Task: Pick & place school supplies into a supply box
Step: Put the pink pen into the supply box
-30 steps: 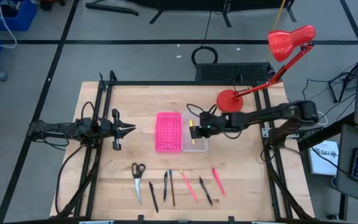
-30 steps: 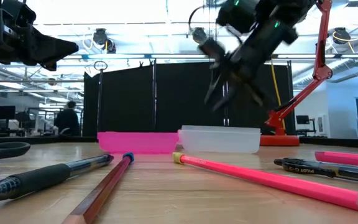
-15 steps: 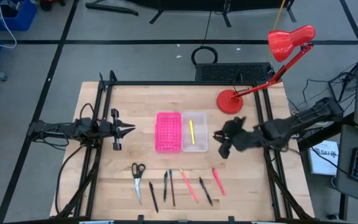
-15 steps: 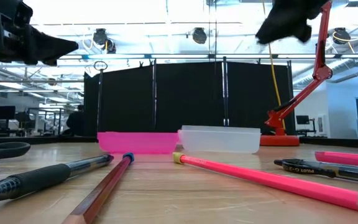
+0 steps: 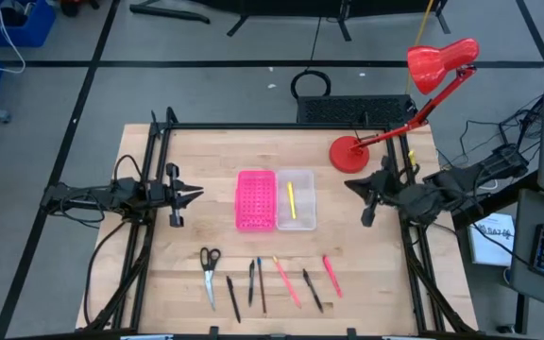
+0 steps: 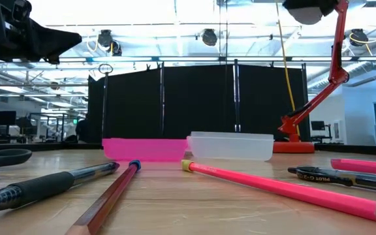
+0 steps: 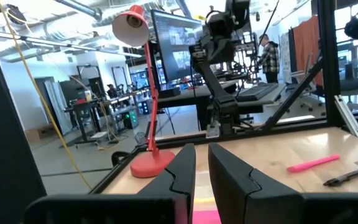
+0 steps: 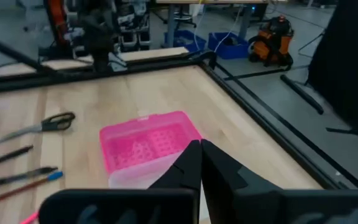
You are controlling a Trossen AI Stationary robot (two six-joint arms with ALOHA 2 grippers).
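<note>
The clear supply box (image 5: 297,210) rests flat at mid-table with a yellow pencil (image 5: 291,200) lying in it; the pink perforated panel (image 5: 256,200) touches its left side. Near the table's near edge lie scissors (image 5: 209,269), black pens (image 5: 232,298), a pink pencil (image 5: 286,281) and a pink pen (image 5: 331,274). My right gripper (image 5: 352,185) is shut and empty, raised near the table's right edge, to the right of the box. My left gripper (image 5: 199,195) waits at the left side, its fingers close together.
A red desk lamp stands on its base (image 5: 350,153) at the far right of the table, close to my right gripper. Black frame rails (image 5: 149,217) run along both sides. Bare wood (image 5: 348,236) lies between the box and the row of supplies.
My right gripper stood over the clear box with the yellow pencil at its fingers. It has since risen and drawn back toward the table's right edge, and the pencil has stayed lying in the box.
</note>
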